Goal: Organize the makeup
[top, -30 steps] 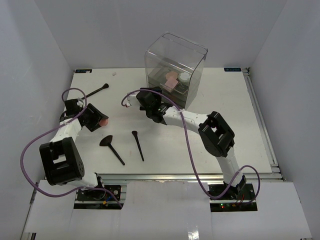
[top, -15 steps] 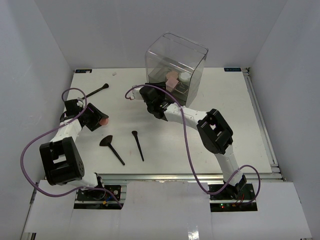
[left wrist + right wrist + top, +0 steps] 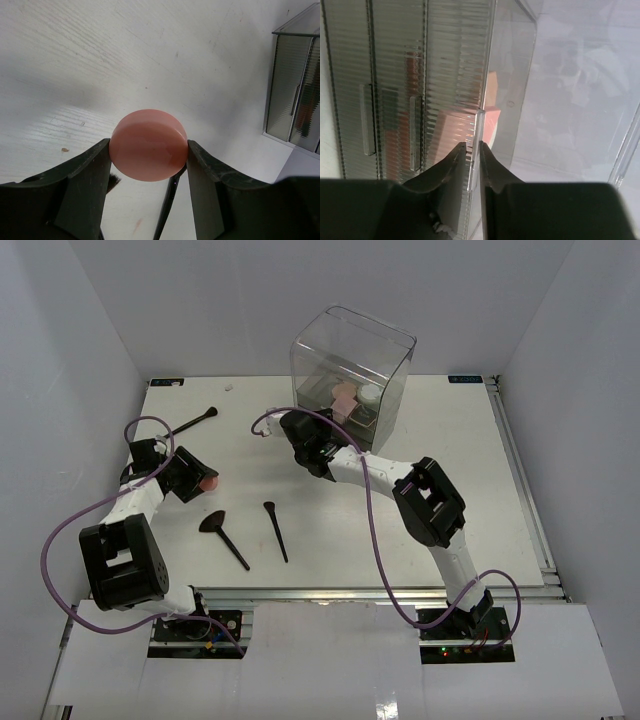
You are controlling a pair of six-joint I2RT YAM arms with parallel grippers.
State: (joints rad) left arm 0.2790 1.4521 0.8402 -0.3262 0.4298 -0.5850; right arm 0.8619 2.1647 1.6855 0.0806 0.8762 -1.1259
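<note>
My left gripper (image 3: 203, 483) (image 3: 148, 150) is shut on the pink round compact (image 3: 209, 482) (image 3: 148, 145), held over the table's left side. Three black-handled brushes lie loose: one far left (image 3: 195, 420), a fan-shaped one (image 3: 225, 537) and a thin one (image 3: 276, 530). My right gripper (image 3: 320, 428) (image 3: 472, 146) is against the front of the clear box (image 3: 350, 370), its jaws shut on a thin clear drawer handle (image 3: 479, 125). Pink square compacts (image 3: 343, 400) (image 3: 490, 125) and a white jar (image 3: 368, 395) sit inside the box.
The box's ribbed dark drawer fronts (image 3: 395, 75) fill the right wrist view; the box also shows at the right edge (image 3: 295, 85) of the left wrist view. A black brush handle (image 3: 167, 205) lies on the table below the held compact. White walls surround the table (image 3: 450, 490).
My right gripper has moved up to the box front and closed its jaws on the drawer handle. The left arm and the compact have not moved.
</note>
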